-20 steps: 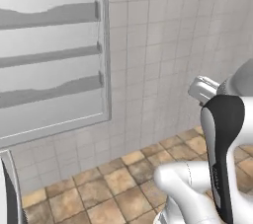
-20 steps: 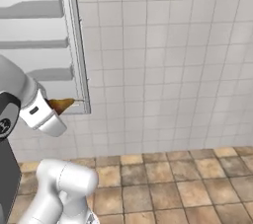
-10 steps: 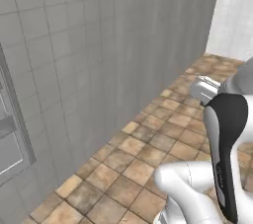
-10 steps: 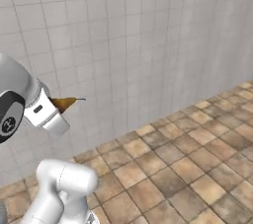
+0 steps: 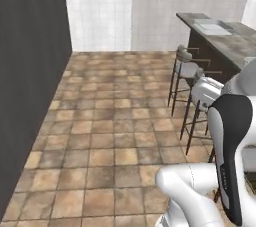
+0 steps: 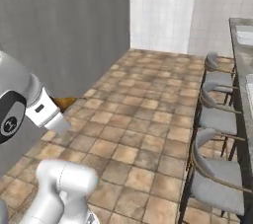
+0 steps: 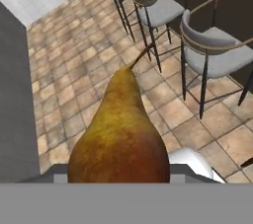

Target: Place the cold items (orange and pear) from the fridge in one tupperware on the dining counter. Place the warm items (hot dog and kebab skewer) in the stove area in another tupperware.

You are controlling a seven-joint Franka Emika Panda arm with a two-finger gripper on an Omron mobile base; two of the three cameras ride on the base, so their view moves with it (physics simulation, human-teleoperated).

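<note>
The two-finger gripper is closed on a golden-brown pear with a reddish blush; the jaws themselves are hidden behind the fruit, so their spread cannot be read, but the pear sits fixed between them, filling the lower middle of the hand view. Its narrow neck and thin stem point away from the hand, toward the brown tiled floor.

In the right base view the white arm's wrist is raised at the left, and the brown tip of the pear pokes out just past it, held in the air above the floor.

Grey-seated bar stools with dark thin legs stand in a row along the dark-fronted dining counter with a grey stone top. Two pale shallow tupperware containers lie along the counter top, well apart from the pear.
</note>
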